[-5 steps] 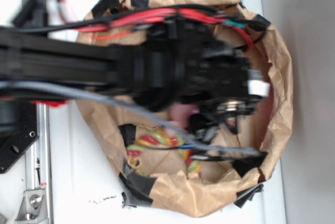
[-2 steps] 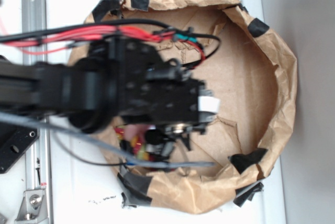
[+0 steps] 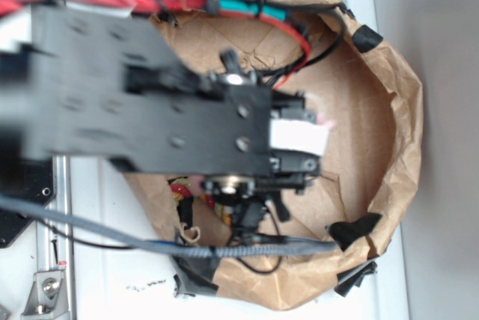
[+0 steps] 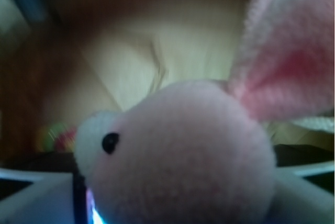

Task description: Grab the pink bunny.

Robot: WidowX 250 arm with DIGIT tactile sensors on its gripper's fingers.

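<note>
At the far left of the exterior view a metal rail (image 3: 46,260) runs down the white counter (image 3: 105,275), its lower end carrying a bolted bracket. The black arm (image 3: 135,103) fills the upper left and middle of the frame, flat-sided and blurred, with screw heads showing along its plates. Red and teal wires (image 3: 224,2) arch over its top edge, and a grey braided cable (image 3: 247,245) sweeps across the bottom. Beneath and around the arm sits a crumpled brown paper ring (image 3: 397,133), creased and patched with strips of black tape (image 3: 355,229); its floor is flat brown paper. Low in the middle, just under the arm, a scrap of red and yellow twisted rope (image 3: 183,193) peeks out, mostly covered. A faint pink sliver beside it may be plush, but it is too hidden to be sure.

The hand (image 3: 247,204) points down at the lower middle, and its fingers are lost among dark parts and cable there.

In the wrist view the pink bunny (image 4: 183,156) fills the lower centre and right, very close and soft-focused: a round fuzzy pale-pink head, a whitish muzzle at the left, a black bead eye, and a long ear with a deeper pink lining rising to the upper right, cut off by the frame. Pale finger parts (image 4: 31,198) flank the head at both lower corners, so the hand looks closed around it, though contact is blurred. Behind lies tan creased paper, with a dim speck of coloured rope at the left.
</note>
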